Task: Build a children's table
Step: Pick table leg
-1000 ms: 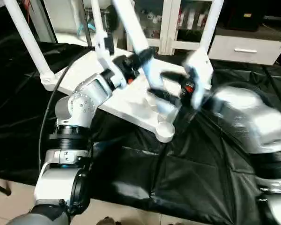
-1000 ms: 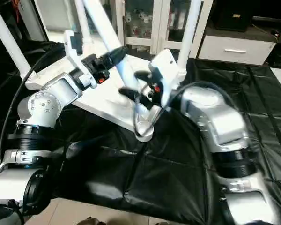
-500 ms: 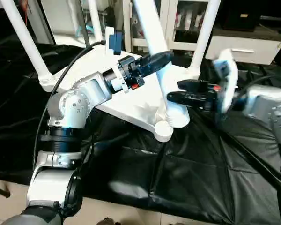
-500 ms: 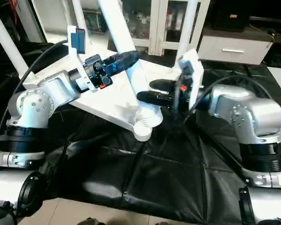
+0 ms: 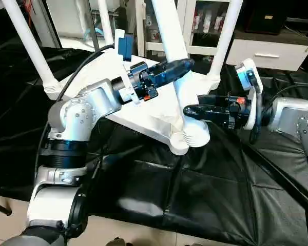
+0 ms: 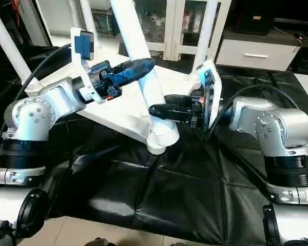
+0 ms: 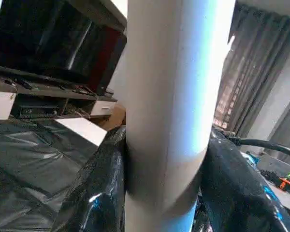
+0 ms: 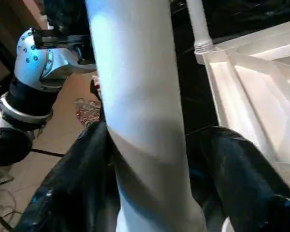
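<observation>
The right gripper [image 6: 161, 110] still clamps the fourth leg [image 6: 143, 66] low, left gripper [image 6: 143, 65] gripping higher, its base beside the near corner socket [image 6: 155, 148], unseated.

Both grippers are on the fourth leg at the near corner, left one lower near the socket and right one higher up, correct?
Reversed: in the left eye view the left gripper holds the leg higher up, and the right gripper holds it lower, just above the near corner socket.
</observation>
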Available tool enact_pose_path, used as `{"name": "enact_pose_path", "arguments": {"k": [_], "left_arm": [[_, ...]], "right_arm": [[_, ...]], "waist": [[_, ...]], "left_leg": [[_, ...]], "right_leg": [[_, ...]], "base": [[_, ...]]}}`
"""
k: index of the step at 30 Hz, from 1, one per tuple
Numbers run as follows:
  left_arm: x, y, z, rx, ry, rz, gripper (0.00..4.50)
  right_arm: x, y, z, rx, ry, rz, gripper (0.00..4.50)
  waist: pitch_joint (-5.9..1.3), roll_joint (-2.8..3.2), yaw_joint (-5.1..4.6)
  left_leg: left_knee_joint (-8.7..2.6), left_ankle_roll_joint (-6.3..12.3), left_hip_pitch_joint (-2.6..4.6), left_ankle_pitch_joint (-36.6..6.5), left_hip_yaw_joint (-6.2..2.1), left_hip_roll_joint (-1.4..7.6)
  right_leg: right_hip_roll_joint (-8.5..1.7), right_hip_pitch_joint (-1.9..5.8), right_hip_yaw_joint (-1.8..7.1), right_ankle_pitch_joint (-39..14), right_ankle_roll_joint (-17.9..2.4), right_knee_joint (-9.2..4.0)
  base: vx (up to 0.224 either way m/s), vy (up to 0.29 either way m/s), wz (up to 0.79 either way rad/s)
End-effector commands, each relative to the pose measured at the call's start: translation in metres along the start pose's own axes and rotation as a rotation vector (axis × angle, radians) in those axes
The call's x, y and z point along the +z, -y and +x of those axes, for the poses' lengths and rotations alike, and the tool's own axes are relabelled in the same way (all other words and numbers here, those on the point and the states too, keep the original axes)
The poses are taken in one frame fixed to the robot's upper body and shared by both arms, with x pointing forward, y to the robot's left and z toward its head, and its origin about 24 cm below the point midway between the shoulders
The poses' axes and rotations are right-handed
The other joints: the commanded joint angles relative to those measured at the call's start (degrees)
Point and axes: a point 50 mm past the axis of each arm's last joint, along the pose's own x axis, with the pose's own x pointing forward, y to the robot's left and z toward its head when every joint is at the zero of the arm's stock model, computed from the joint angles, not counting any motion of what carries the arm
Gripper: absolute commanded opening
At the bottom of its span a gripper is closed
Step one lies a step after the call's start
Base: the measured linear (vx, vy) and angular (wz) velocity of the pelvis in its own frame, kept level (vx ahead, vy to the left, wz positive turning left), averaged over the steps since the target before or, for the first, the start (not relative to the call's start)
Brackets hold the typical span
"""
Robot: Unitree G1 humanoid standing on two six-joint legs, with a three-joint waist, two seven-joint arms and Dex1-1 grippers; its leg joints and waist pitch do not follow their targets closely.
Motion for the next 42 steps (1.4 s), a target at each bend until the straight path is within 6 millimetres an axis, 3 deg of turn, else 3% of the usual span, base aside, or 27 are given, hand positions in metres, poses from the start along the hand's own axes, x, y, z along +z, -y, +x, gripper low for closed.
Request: {"name": "enact_pose_path", "arguments": {"k": [1, 8, 15, 17, 23, 42], "left_arm": [[0.005, 0.011, 0.004, -0.074, 0.01, 0.019, 1.84], [0.001, 0.013, 0.004, -0.099, -0.02, 0.023, 1.84], [0.001, 0.013, 0.006, -0.111, -0.054, 0.045, 1.84], [0.001, 0.014, 0.006, -0.119, -0.068, 0.055, 1.84], [0.0, 0.015, 0.007, -0.138, -0.111, 0.081, 1.84], [-0.004, 0.016, 0.011, -0.171, -0.187, 0.127, 1.84]], "right_arm": [[-0.001, -0.001, -0.001, -0.015, -0.032, -0.007, 2.89], [-0.002, -0.002, 0.001, -0.019, -0.049, -0.033, 2.16], [0.002, -0.005, 0.003, -0.001, -0.042, -0.086, 2.12], [0.004, -0.004, 0.005, 0.004, -0.029, -0.083, 2.52], [0.003, -0.006, 0.008, 0.038, -0.054, -0.082, 3.04], [-0.007, -0.013, 0.018, 0.124, -0.148, -0.094, 3.06]], "waist": [[-4.54, -0.73, 0.34], [-4.58, -0.66, 0.45], [-4.51, -0.64, 0.46], [-4.56, -0.74, 0.49], [-4.55, -0.96, 0.48], [-4.61, -0.72, 0.82]], "left_leg": [[-3.73, 1.53, 0.6, -7.3, -1.09, 2.25], [-3.72, 1.44, 0.56, -7.1, -1.08, 2.23], [-3.77, 1.1, 0.66, -7.9, -1.08, 2.25], [-3.75, 1.15, 0.64, -7.6, -1.1, 2.26], [-3.73, 1.53, 0.62, -7.0, -1.01, 2.26], [-3.68, 1.21, 0.64, -7.0, -1.04, 2.33]], "right_leg": [[-2.63, 3.6, 1.94, -11.6, -14.2, -3.59], [-2.62, 3.59, 1.94, -11.2, -14.1, -3.53], [-2.63, 3.5, 1.98, -12.2, -13.7, -3.63], [-2.67, 3.53, 1.99, -12.2, -13.7, -3.58], [-2.61, 3.49, 1.99, -11.5, -14.0, -3.52], [-2.68, 3.55, 2.03, -11.0, -14.2, -3.37]], "base": [[0.0, 0.0, 0.0], [0.0, 0.0, 0.0], [0.0, 0.0, 0.0], [0.0, 0.0, 0.0], [0.0, 0.0, 0.0], [0.0, 0.0, 0.0]]}}
